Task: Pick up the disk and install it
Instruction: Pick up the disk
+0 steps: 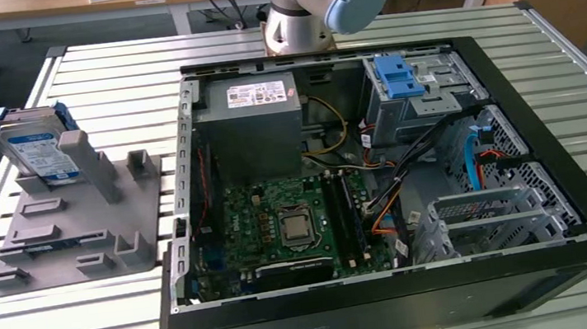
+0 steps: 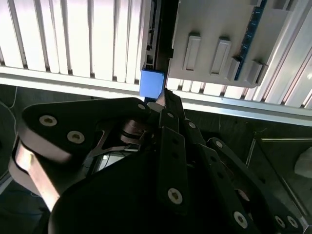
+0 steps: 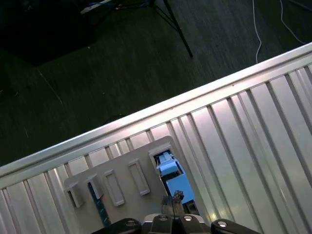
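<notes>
While the disk (image 1: pixel 39 148) stands in its holder (image 1: pixel 70 240), the gripper (image 3: pixel 172 199) hangs over it and grasps nothing. In the exterior view the grey holder lies on the slatted table (image 1: pixel 95 79) at about nine o'clock from the open case (image 1: pixel 398 306). The disk is propped on edge at the holder's far end, near ten o'clock, tilted back with its label face showing and its blue end uppermost.

The arm (image 1: pixel 305 14) rises from its base at twelve o'clock of the case, just beyond the case's rim. Its blue-capped joint (image 1: pixel 356 0) sits at about two o'clock from the column.

In both wrist views the gripper points down at the table, lined up with the disk (image 3: pixel 173 178) and apart from it. Its fingertips are drawn together, clenched on air. In the second wrist view the disk (image 2: pixel 152 83) shows blue just past the gripper (image 2: pixel 164 97), beside the holder's (image 2: pixel 219 34) raised grey blocks.

Inside the case, a metal cage (image 1: pixel 434 86) topped by a blue latch (image 1: pixel 400 78) stands at about one o'clock.
</notes>
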### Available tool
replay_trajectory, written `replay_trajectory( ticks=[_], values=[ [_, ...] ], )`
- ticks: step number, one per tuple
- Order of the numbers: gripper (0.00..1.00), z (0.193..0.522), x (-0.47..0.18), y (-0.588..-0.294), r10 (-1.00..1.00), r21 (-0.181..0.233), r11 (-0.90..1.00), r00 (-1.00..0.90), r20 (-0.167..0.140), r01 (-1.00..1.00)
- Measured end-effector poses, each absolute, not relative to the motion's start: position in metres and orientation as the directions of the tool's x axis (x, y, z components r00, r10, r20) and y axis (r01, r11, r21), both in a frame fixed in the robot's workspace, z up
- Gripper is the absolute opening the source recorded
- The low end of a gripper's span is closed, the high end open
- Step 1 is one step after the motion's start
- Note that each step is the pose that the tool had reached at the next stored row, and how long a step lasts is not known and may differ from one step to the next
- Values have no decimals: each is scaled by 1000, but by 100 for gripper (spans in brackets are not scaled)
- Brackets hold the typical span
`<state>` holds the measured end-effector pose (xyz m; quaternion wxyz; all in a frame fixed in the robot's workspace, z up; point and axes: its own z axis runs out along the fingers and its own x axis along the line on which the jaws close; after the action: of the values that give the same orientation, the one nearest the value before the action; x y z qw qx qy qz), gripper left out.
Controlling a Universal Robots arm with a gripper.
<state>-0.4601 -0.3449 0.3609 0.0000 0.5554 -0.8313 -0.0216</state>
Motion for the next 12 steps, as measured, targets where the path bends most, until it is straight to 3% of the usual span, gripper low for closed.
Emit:
replay_trajectory(
  ticks=[12],
  values=[
    [11,359,-460,-345,-983,33,183,-184,-25,-983]
  ],
)
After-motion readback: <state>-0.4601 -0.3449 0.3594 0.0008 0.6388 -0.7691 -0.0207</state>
